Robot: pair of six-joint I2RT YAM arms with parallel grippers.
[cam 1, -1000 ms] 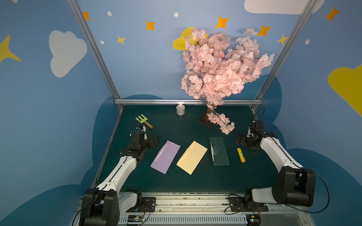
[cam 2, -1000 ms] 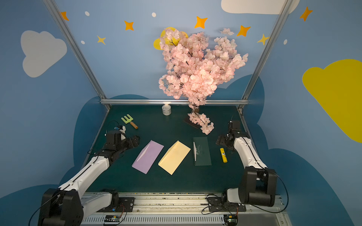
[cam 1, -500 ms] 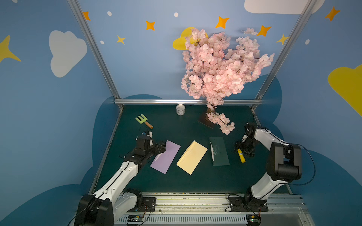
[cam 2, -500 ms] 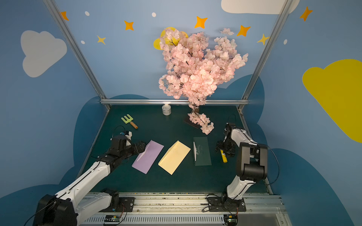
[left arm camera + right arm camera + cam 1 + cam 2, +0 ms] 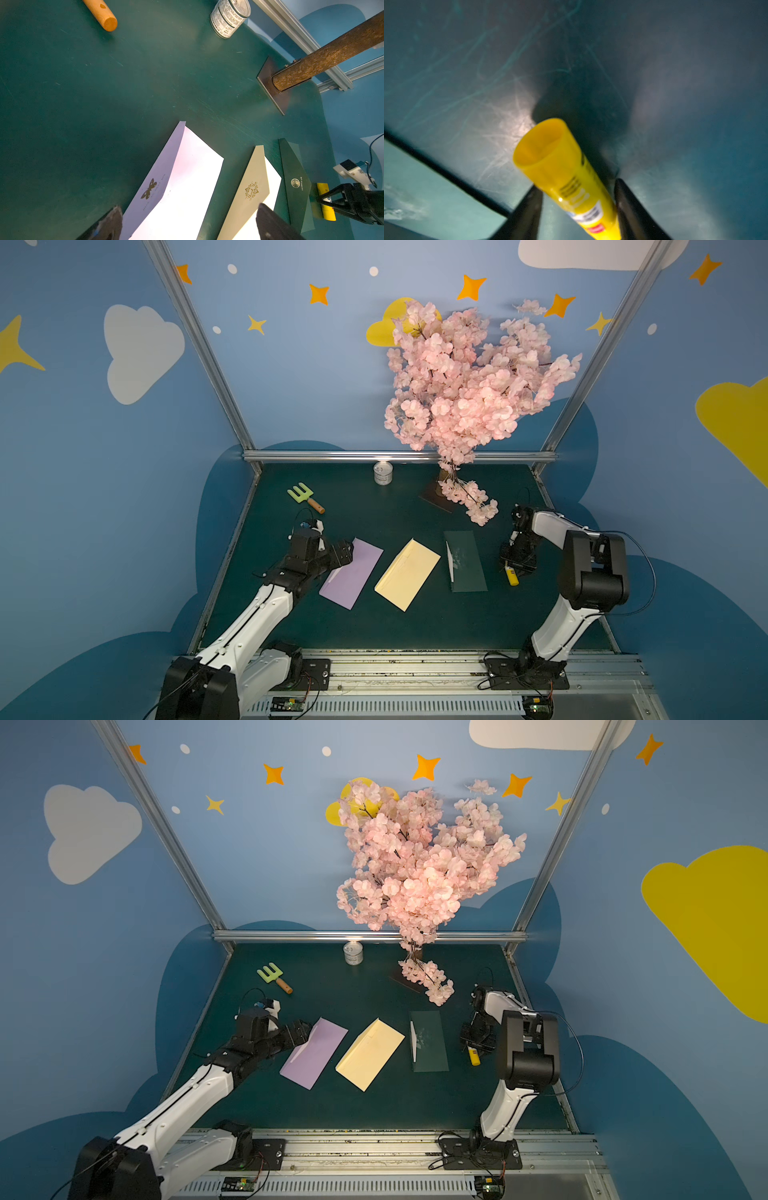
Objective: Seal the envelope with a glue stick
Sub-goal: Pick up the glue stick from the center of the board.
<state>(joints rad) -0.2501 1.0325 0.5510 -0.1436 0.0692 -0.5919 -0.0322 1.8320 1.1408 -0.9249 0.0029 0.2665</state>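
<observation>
The left hand (image 5: 344, 554) hung released, fingers spread wide, at the left edge of the purple envelope (image 5: 353, 574). Next on the table (image 5: 374, 635) lay a yellow envelope (image 5: 407, 574) and a dark green envelope (image 5: 467, 564). Just right of that lay the glue stick (image 5: 512, 576) between the right hand (image 5: 577, 186) fingers. Whether they clenched it could not be told.

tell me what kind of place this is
Most likely a staged robot test booth, not a real room: sky-painted walls with clouds and stars, an aluminium frame around a green table, and two robot arms bolted to a rail at its front edge.
</observation>
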